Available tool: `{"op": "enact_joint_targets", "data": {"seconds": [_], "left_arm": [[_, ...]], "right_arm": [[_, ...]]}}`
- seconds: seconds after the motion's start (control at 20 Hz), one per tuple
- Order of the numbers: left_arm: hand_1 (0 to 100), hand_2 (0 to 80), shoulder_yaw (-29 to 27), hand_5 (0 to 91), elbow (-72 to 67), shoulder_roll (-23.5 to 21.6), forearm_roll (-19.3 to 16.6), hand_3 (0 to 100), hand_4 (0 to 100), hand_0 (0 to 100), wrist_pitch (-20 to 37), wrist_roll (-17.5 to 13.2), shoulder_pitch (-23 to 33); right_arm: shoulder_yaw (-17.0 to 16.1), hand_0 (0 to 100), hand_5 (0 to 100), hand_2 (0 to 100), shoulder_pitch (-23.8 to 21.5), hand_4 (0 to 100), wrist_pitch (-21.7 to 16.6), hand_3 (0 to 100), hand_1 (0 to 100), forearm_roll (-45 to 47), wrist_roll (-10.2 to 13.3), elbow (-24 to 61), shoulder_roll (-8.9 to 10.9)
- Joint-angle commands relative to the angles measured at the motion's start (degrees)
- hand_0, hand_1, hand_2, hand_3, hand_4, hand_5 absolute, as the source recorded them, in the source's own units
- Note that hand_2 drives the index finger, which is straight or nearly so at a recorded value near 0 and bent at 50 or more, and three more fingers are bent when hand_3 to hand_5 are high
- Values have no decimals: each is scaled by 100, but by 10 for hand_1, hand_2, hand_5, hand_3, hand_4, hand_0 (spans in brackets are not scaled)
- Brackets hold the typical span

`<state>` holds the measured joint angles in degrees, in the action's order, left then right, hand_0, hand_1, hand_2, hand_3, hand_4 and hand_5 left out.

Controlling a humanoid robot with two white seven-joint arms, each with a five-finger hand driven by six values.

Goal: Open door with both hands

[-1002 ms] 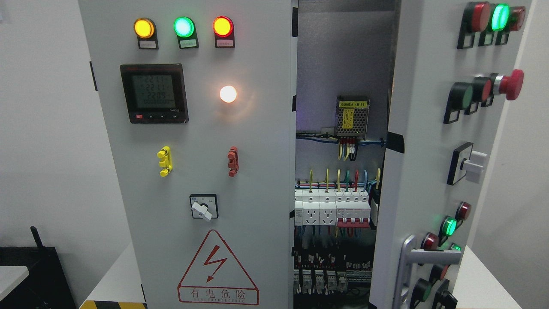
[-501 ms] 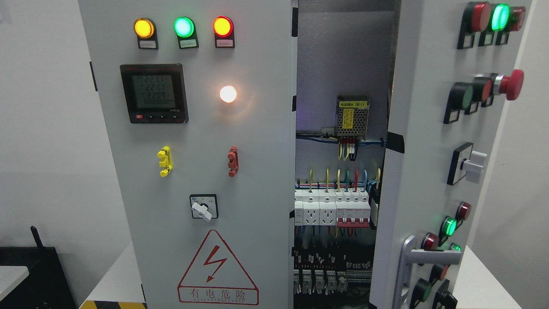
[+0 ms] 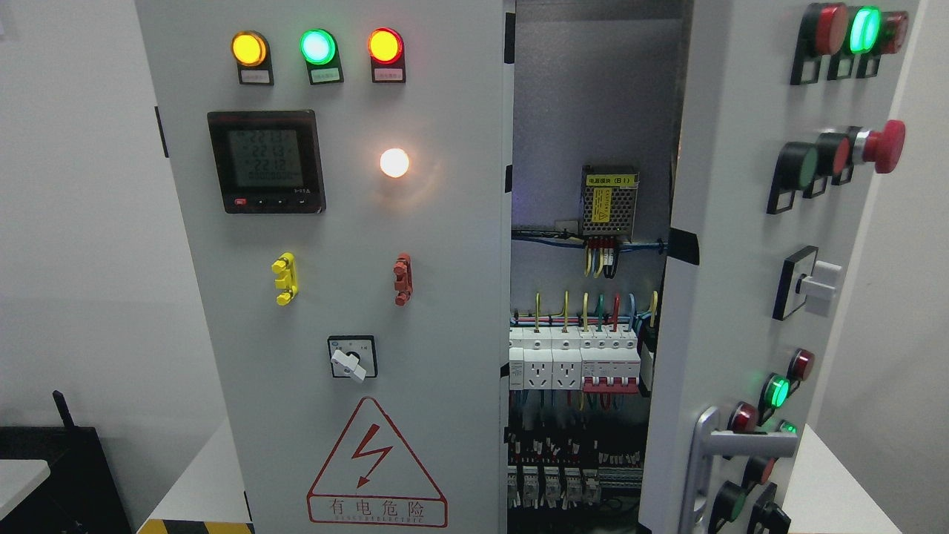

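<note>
Right door [image 3: 741, 222]: standing swung open at the cabinet's right edge, silver handle [image 3: 730, 445] near its lower corner, breakers [image 3: 586, 360] showing inside. Left door [image 3: 334, 259]: sitting closed. Robot hands: neither showing; finger state cannot be told.

Electrical lab, control cabinet [image 3: 334, 297], breakers [image 3: 586, 363], plain white walls [image 3: 74, 222]

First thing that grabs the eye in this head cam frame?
The grey right-hand cabinet door stands swung open toward the camera, exposing coloured wiring and white circuit breakers in the gap at centre. On the closed left door, a glowing row of amber, green and red indicator lamps sits at the top, with a red lightning warning triangle at the bottom. Neither robot hand shows.
</note>
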<state>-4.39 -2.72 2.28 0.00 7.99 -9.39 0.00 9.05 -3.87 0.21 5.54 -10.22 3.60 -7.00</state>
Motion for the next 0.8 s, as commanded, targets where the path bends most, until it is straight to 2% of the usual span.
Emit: {"op": "enact_joint_targets", "data": {"seconds": [0.0, 0.4, 0.5, 0.65, 0.75], "left_arm": [[0, 0, 0, 0, 0, -9, -53, 0, 0, 0, 1, -1, -9], [0, 0, 70, 0, 314, -79, -53, 0, 0, 0, 18, -1, 26], [0, 0, 70, 0, 1173, -105, -44, 0, 0, 0, 10, -1, 236], [0, 0, 26, 0, 3525, -490, 52, 0, 0, 0, 1, -141, 1122], [0, 0, 52, 0, 5134, -641, 516, 0, 0, 0, 1, -465, 1729]], "right_arm": [[0, 383, 0, 0, 0, 0, -3, 0, 0, 0, 2, 1, -4], [0, 383, 0, 0, 0, 0, -3, 0, 0, 0, 2, 1, 5], [0, 383, 0, 0, 0, 0, -3, 0, 0, 0, 2, 1, 5], [0, 384, 0, 0, 0, 0, -3, 0, 0, 0, 2, 1, 5], [0, 383, 0, 0, -8, 0, -3, 0, 0, 0, 2, 1, -3]]}}
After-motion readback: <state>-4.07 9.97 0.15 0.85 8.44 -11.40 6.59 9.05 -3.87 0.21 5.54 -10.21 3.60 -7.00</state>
